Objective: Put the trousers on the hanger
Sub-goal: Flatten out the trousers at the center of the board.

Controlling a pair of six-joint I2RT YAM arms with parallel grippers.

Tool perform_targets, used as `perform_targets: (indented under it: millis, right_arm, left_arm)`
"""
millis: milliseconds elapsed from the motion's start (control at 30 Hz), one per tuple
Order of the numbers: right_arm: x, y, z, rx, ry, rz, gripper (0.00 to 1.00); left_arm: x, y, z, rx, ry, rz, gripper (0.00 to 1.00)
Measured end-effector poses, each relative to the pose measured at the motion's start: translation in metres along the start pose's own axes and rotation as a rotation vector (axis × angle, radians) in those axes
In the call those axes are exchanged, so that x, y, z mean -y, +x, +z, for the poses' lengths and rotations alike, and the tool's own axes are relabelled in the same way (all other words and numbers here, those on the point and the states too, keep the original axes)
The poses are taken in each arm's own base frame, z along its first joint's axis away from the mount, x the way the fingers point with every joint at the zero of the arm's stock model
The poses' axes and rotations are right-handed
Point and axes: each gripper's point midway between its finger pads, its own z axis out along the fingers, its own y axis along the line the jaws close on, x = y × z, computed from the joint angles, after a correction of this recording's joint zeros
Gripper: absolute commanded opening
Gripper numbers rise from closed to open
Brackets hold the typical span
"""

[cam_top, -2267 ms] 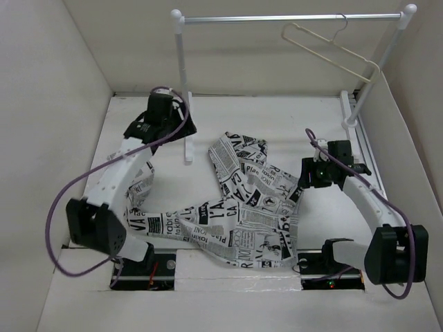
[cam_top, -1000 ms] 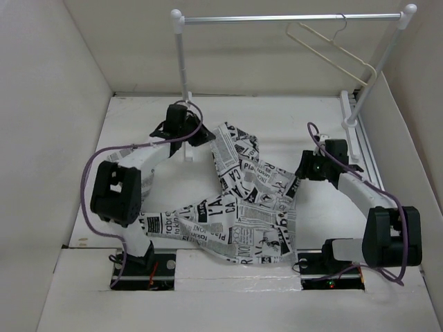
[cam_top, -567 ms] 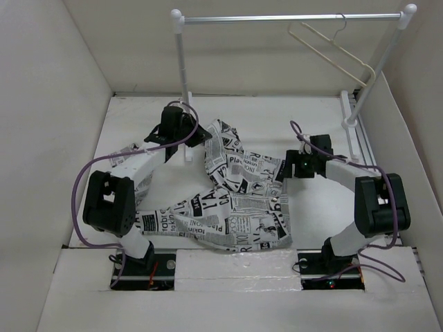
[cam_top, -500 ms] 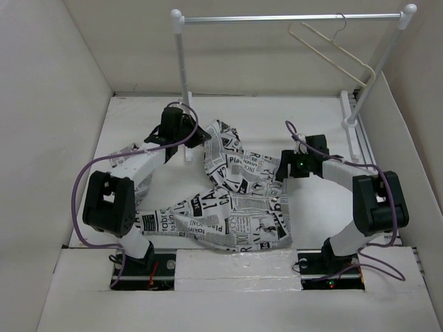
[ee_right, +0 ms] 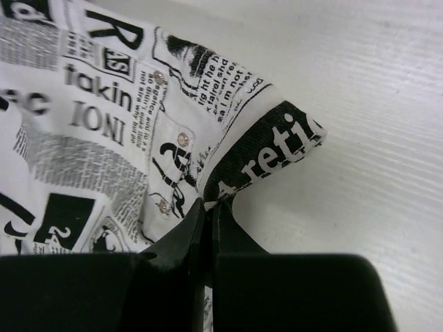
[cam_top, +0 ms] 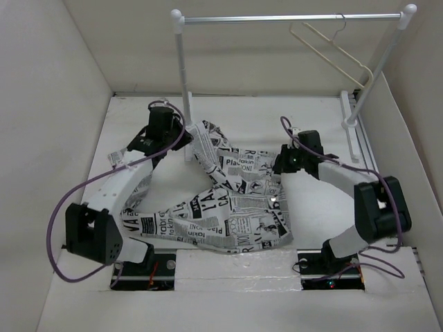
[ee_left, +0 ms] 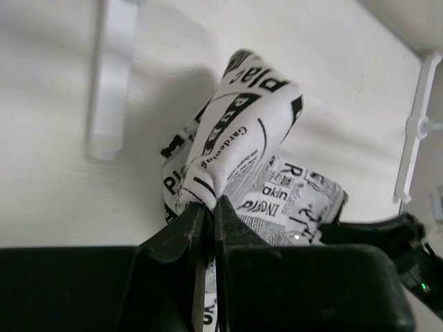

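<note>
The newspaper-print trousers (cam_top: 235, 207) lie crumpled across the middle of the white floor. My left gripper (cam_top: 185, 135) is shut on a bunched fold of the trousers (ee_left: 242, 131) at their back edge, left of the middle, beside the rail's left post. My right gripper (cam_top: 278, 166) is shut on the cloth edge (ee_right: 270, 149) at the trousers' right side, near a row of small buttons. The cream hanger (cam_top: 336, 50) hangs by its wire hook from the rail (cam_top: 291, 19) at the back right, well away from both grippers.
The rail's left post (cam_top: 184, 90) stands on a foot right beside my left gripper. Its right post (cam_top: 377, 69) leans by the right wall, with a white base strip (cam_top: 349, 114) below. White walls close in on the left, back and right.
My right gripper has slid left onto the trousers' right edge and closed on the cloth. My left arm has swung left, dragging its end of the trousers toward the rail post.
</note>
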Motion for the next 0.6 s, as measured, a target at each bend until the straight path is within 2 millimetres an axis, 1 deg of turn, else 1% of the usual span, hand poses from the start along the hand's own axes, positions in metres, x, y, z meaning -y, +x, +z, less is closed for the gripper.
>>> perform_targets:
  millis: [33, 67, 100, 133, 167, 233, 267, 300, 367, 400, 433, 467, 500, 567, 600]
  right_arm:
    - [-0.006, -0.007, -0.01, 0.024, 0.0, -0.015, 0.0]
    - [-0.015, -0.016, -0.024, 0.063, -0.006, -0.036, 0.0]
    - [-0.022, -0.025, -0.037, 0.099, -0.012, -0.054, 0.0]
    - [-0.026, -0.032, -0.047, 0.127, -0.015, -0.067, 0.0]
    - [-0.034, -0.046, -0.066, 0.185, -0.02, -0.089, 0.0]
    - [-0.037, -0.062, -0.091, 0.258, -0.011, -0.111, 0.0]
    - [-0.033, -0.069, -0.101, 0.286, 0.005, -0.114, 0.0]
    - [-0.024, -0.073, -0.109, 0.305, 0.031, -0.107, 0.0]
    - [0.004, -0.074, -0.115, 0.304, 0.104, -0.075, 0.0]
    - [0.021, -0.071, -0.115, 0.288, 0.142, -0.05, 0.0]
    - [0.038, -0.067, -0.115, 0.268, 0.179, -0.024, 0.0]
    - [0.061, -0.06, -0.113, 0.237, 0.226, 0.014, 0.0]
    - [0.079, -0.054, -0.112, 0.213, 0.264, 0.046, 0.0]
    - [0.117, -0.04, -0.114, 0.166, 0.337, 0.126, 0.0]
    - [0.134, -0.033, -0.116, 0.15, 0.366, 0.168, 0.0]
  left_arm:
    - [0.001, -0.011, -0.013, 0.033, -0.025, 0.008, 0.0]
    - [0.006, -0.024, -0.029, 0.074, -0.035, 0.015, 0.0]
    - [0.012, -0.037, -0.044, 0.115, -0.036, 0.02, 0.0]
    - [0.021, -0.052, -0.064, 0.164, -0.029, 0.024, 0.02]
    - [0.031, -0.068, -0.084, 0.218, -0.011, 0.027, 0.08]
    - [0.053, -0.095, -0.126, 0.325, 0.058, 0.037, 0.27]
    - [0.062, -0.103, -0.144, 0.371, 0.098, 0.041, 0.35]
    - [0.069, -0.108, -0.157, 0.4, 0.132, 0.047, 0.49]
    - [0.076, -0.107, -0.167, 0.407, 0.185, 0.064, 0.59]
    - [0.079, -0.104, -0.166, 0.397, 0.206, 0.073, 0.6]
    - [0.08, -0.098, -0.156, 0.367, 0.219, 0.085, 0.63]
    - [0.076, -0.087, -0.136, 0.312, 0.211, 0.1, 0.66]
    - [0.07, -0.074, -0.115, 0.254, 0.189, 0.114, 0.66]
    - [0.047, -0.043, -0.069, 0.132, 0.107, 0.138, 0.66]
    - [0.029, -0.023, -0.044, 0.061, 0.051, 0.148, 0.66]
